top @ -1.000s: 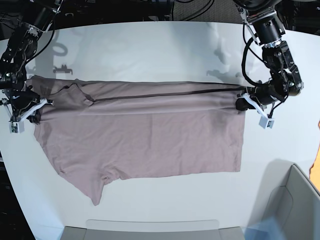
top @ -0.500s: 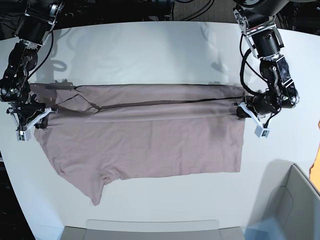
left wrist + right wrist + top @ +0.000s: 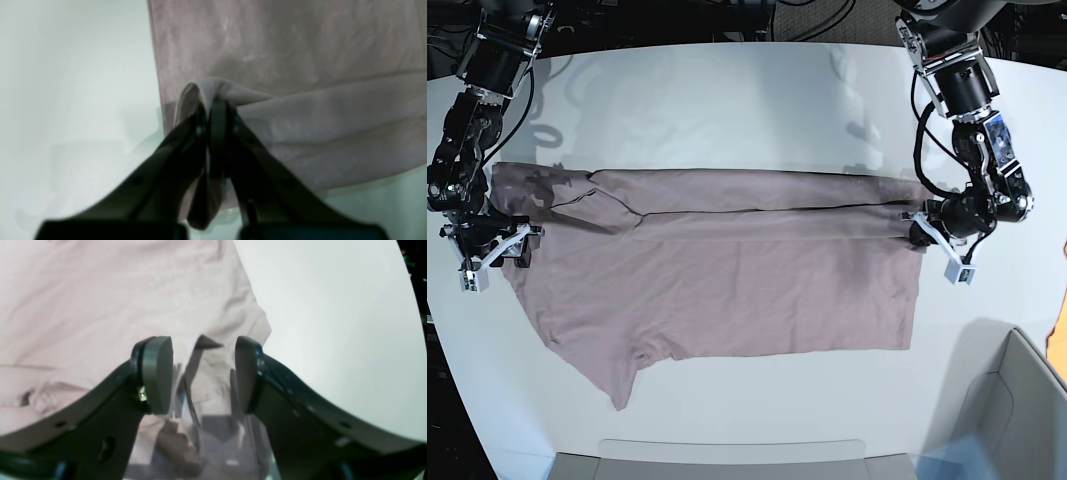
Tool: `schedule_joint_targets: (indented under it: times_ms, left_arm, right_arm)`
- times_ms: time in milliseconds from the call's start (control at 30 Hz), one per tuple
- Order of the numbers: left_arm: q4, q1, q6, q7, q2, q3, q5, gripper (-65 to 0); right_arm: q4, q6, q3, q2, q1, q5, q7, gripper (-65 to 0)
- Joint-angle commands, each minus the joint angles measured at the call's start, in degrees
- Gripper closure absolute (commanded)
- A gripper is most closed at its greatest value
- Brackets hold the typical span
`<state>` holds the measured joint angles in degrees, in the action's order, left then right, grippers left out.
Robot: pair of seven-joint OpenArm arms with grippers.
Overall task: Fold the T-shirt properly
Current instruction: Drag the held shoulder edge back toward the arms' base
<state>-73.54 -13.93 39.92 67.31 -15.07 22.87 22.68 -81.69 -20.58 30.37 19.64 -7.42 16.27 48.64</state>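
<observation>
One T-shirt (image 3: 717, 270), two grippers, one white table (image 3: 727, 110), one grey bin (image 3: 1012, 410).

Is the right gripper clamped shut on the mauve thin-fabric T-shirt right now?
No, the right gripper has its two pads standing apart, with the mauve T-shirt lying loose between and beneath them.

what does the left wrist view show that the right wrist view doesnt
Only the left wrist view: the left gripper shut on a bunched fold of the T-shirt, fabric pinched and hanging between its fingers.

Only the right wrist view: the right gripper open, its pads apart with nothing clamped, the T-shirt's edge lying loose under the gap.

Both: the same mauve T-shirt lying on the white table, seen from close behind dark gripper fingers.
</observation>
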Motion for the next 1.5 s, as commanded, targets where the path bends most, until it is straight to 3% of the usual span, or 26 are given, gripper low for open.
schedule_joint_targets:
  times_ms: [0, 133, 267, 333, 600, 767, 867, 1067, 1300, 1467]
  left_arm:
    - [-1.0, -1.2, 0.1, -0.7, -0.8, 0.2, 0.8, 0.0]
    - [-1.1, -1.2, 0.1, 2.0, -0.8, 0.0, 0.8, 0.0]
    - [-5.7, -0.8, 0.1, 3.2, -0.9, -0.1, 0.8, -14.3]
    - [-8.9, -0.3, 0.1, 3.4, -0.9, 0.1, 0.8, -16.8]
    - [-9.8, 0.6, 0.1, 2.7, -0.9, 0.1, 0.3, -12.1]
    - [-10.1, 1.2, 0.1, 1.7, -0.2, -0.5, 0.4, -3.4]
    - [-10.1, 2.1, 0.1, -2.8, 1.0, -0.6, 0.4, 0.0]
    - [-7.3, 2.1, 0.1, -5.1, 1.0, -4.5, 0.3, 0.0]
    - [-1.1, 3.4, 0.1, -7.6, 1.2, -7.9, -0.5, 0.0]
    - [3.2, 4.7, 0.1, -7.2, 1.4, -7.9, -8.7, 0.0]
  right_arm:
    - [-1.1, 0.1, 0.4, 1.2, -1.1, 0.6, -1.3, -30.0]
    - [-1.1, 0.1, 0.4, 1.2, -1.0, 0.6, -1.2, -30.0]
    - [-2.0, 0.1, 0.4, 1.2, -0.9, 0.6, -0.9, -30.0]
    - [-3.0, 0.1, 0.4, 1.2, -0.8, 0.6, -0.9, -30.0]
    - [-3.6, 0.1, 0.1, 1.1, -0.8, 0.6, -0.8, -30.0]
    - [-5.4, 0.1, 0.0, 1.0, 2.5, 0.6, -0.8, -29.5]
    - [-5.6, 0.1, 0.0, 0.5, 3.6, 0.6, -1.1, -22.8]
    - [-2.7, 0.1, -1.6, 0.9, 2.8, 0.6, -1.2, 0.0]
    - [6.2, 0.1, -6.2, 1.8, 1.2, 0.3, -1.4, 0.0]
    - [11.1, 0.1, -9.1, 2.4, 2.4, 0.2, -3.5, 0.0]
